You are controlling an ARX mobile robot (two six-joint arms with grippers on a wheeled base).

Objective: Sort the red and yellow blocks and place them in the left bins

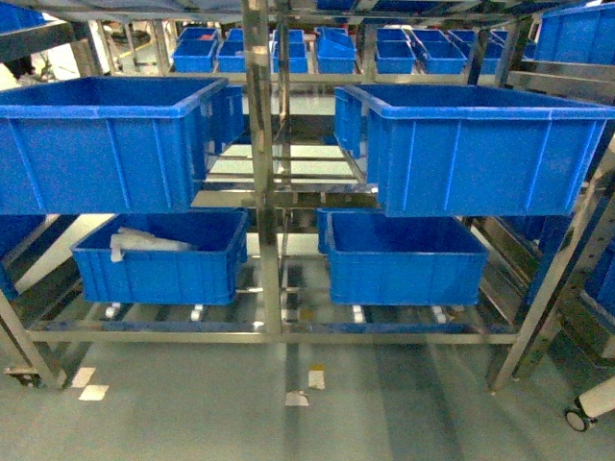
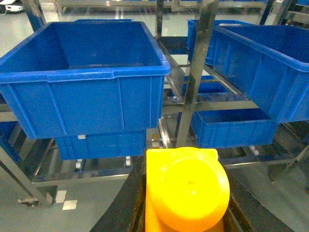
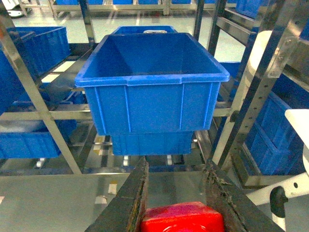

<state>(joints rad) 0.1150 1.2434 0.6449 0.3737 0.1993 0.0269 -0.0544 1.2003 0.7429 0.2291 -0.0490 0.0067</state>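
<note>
left gripper (image 2: 186,212) is clamped on the yellow block (image 2: 186,188), dark fingers (image 2: 123,208) pressed against both its sides, parted only by the brick's width. upper left bin (image 2: 84,77) sits at eleven o'clock of it, well apart. right gripper (image 3: 181,203) grips the red block (image 3: 182,218) between its jaws at six o'clock, another blue crate (image 3: 152,87) at twelve on the steel rack (image 3: 41,106).

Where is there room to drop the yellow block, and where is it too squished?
The upper left bin shows a bare bottom between its four blue walls. The lower left bin already holds white wrapping near its left side; its right part looks free. The steel post between the bins leaves only narrow gaps.
</note>
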